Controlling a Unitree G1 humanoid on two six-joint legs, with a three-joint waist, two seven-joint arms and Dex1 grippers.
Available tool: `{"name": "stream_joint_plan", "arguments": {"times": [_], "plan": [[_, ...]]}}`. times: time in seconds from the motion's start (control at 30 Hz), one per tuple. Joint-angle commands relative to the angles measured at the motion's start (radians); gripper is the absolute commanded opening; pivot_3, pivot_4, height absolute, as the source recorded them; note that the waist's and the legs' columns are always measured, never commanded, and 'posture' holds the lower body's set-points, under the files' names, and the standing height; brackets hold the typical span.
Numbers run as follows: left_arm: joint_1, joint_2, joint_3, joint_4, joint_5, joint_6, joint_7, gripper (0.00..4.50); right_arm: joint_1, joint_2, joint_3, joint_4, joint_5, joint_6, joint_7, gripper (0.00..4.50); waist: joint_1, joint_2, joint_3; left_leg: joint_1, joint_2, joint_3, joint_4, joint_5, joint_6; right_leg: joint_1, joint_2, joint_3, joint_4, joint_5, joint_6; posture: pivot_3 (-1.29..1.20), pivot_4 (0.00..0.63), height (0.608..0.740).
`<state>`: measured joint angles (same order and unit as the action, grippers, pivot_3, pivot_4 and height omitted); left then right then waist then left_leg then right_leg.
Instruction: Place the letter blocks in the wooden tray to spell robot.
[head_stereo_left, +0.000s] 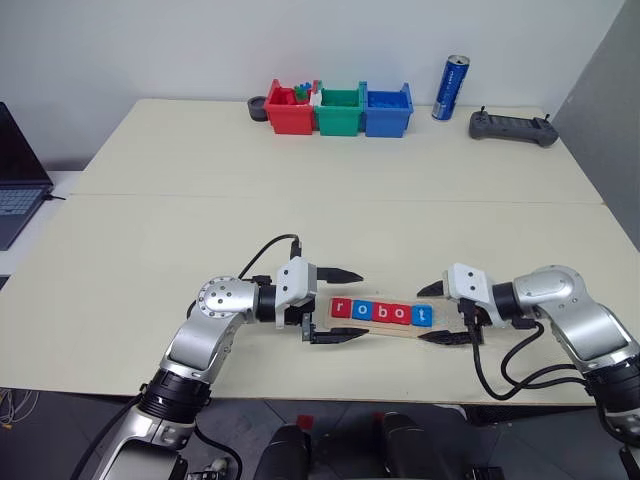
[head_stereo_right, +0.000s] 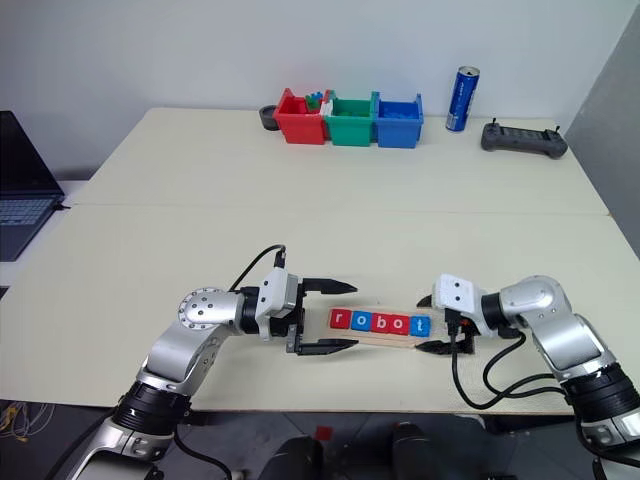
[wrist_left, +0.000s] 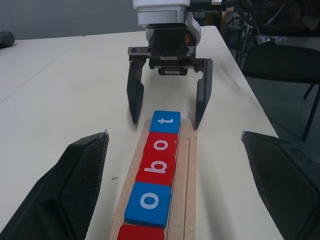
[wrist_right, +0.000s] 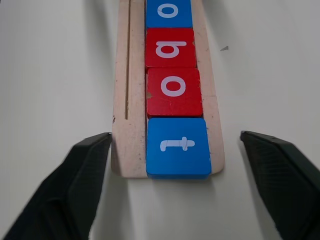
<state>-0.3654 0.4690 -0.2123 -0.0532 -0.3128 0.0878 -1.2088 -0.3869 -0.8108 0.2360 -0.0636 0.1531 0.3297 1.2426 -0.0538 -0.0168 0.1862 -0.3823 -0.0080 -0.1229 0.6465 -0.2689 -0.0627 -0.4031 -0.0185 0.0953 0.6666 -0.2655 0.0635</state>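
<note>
The wooden tray (head_stereo_left: 386, 329) lies near the table's front edge. Five letter blocks (head_stereo_left: 381, 312) sit in it in a row and read r, o, b, o, t from left to right. The r (head_stereo_left: 341, 307) is red and the t (wrist_right: 177, 147) is blue. My left gripper (head_stereo_left: 364, 303) is open, its two fingers straddling the tray's left end without touching a block. My right gripper (wrist_right: 175, 135) is open too, with a finger on either side of the tray's right end and the t block between them, untouched.
Red (head_stereo_left: 289, 108), green (head_stereo_left: 340, 109) and blue (head_stereo_left: 388, 110) bins stand in a row at the back of the table. A blue can (head_stereo_left: 451, 88) and a black controller (head_stereo_left: 513, 127) are at the back right. A laptop (head_stereo_left: 18, 175) sits at the left edge.
</note>
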Motion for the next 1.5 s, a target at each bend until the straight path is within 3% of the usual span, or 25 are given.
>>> {"name": "stream_joint_plan", "arguments": {"times": [0.03,0.23,0.3,0.37,0.63,0.7,1.5], "plan": [[-0.008,0.001,0.0,-0.036,-0.012,-0.003,0.004,4.5,-0.024,-0.012,-0.053,-0.031,0.041,0.024,0.004,4.47,0.0,0.0,0.0,0.0,0.0,0.0,0.0,0.0,0.0,0.0,0.0,0.0,0.0,0.0,0.0,0.0,0.15,0.74],[-0.012,0.001,0.001,-0.032,-0.012,-0.003,0.001,4.5,0.03,-0.081,-0.109,-0.003,0.044,-0.02,0.014,4.47,0.004,0.0,0.0,0.0,0.0,0.0,0.0,0.0,0.0,0.0,0.0,0.0,0.0,0.0,0.0,0.0,0.15,0.74],[-0.015,0.0,0.0,-0.027,-0.011,-0.005,0.0,4.5,0.052,-0.093,-0.116,0.012,0.037,-0.049,0.015,4.09,0.004,0.0,0.0,0.0,0.0,0.0,0.0,0.0,0.0,0.0,0.0,0.0,0.0,0.0,0.0,0.0,0.15,0.74],[-0.02,-0.003,-0.002,-0.02,-0.009,-0.007,-0.001,4.5,0.067,-0.096,-0.118,0.016,0.038,-0.061,0.016,3.54,0.003,0.0,0.0,0.0,0.0,0.0,0.0,0.0,0.0,0.0,0.0,0.0,0.0,0.0,0.0,0.0,0.15,0.74],[-0.028,-0.004,-0.003,-0.013,-0.008,-0.008,-0.003,4.5,0.094,-0.082,-0.113,-0.007,0.044,-0.064,0.006,0.48,0.001,0.0,0.0,0.0,0.0,0.0,0.0,0.0,0.0,0.0,0.0,0.0,0.001,0.0,0.0,0.0,0.15,0.74],[-0.022,-0.002,-0.003,-0.02,-0.009,-0.006,-0.002,4.5,0.097,-0.078,-0.111,-0.014,0.046,-0.064,0.004,0.04,0.002,0.0,0.0,0.0,0.0,0.0,0.0,0.0,0.0,0.0,0.0,0.0,0.001,0.0,0.0,0.0,0.15,0.74],[-0.011,0.004,0.0,-0.037,-0.009,0.005,0.005,4.5,0.049,-0.014,-0.08,-0.038,0.046,-0.023,0.002,0.04,0.002,0.0,0.0,0.0,0.0,0.0,0.0,0.0,0.0,0.0,0.0,0.0,0.001,0.0,0.0,0.0,0.15,0.74]]}}
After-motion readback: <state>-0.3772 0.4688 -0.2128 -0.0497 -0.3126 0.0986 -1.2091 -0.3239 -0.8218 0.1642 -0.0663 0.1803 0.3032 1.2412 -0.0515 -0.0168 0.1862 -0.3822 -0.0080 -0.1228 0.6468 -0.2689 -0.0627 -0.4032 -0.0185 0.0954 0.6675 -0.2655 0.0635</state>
